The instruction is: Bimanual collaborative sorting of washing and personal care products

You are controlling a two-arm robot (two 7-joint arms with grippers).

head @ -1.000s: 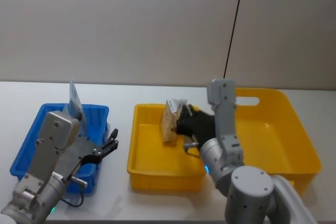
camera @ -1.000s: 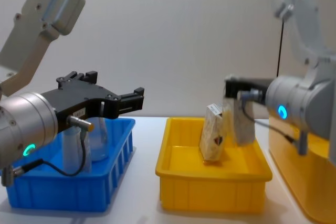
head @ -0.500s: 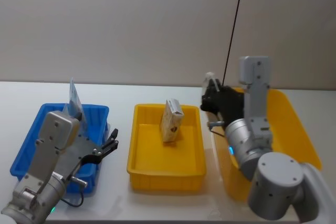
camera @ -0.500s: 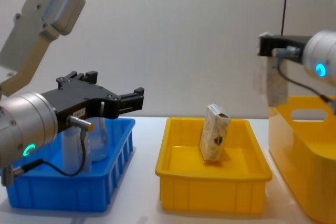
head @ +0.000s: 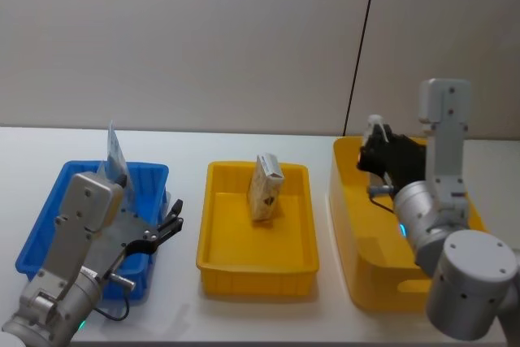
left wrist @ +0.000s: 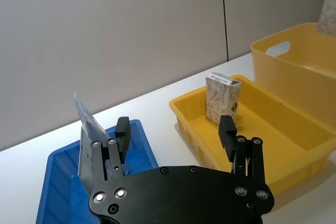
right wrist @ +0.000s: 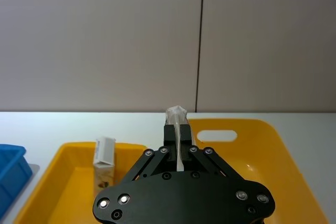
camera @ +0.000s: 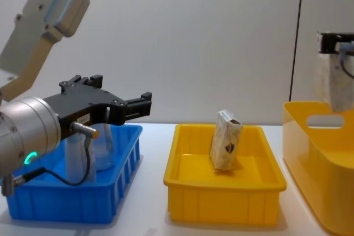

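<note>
Since half a second ago our right gripper (head: pixel 374 140) has swung further right — it's now over the back left corner of the deep yellow bin (head: pixel 366 270) at the right of the frame, jaws pinched narrow on the small whitish-grey pack (head: pixel 374 124). The beige carton (head: pixel 266 187) stands leaning a bit in the shallow yellow tray (head: pixel 252 275) at centre. Our left gripper (head: pixel 174 222) hangs at lower left, jaws wide — just beside the blue tray (head: pixel 39 232), where the pale-blue tube (head: pixel 114 152) sticks up at the back.

White surface (head: pixel 187 148): blue tray (head: pixel 150 170) lower left, yellow tray (head: pixel 208 225) centre, deep yellow bin (head: pixel 344 225) lower right.
</note>
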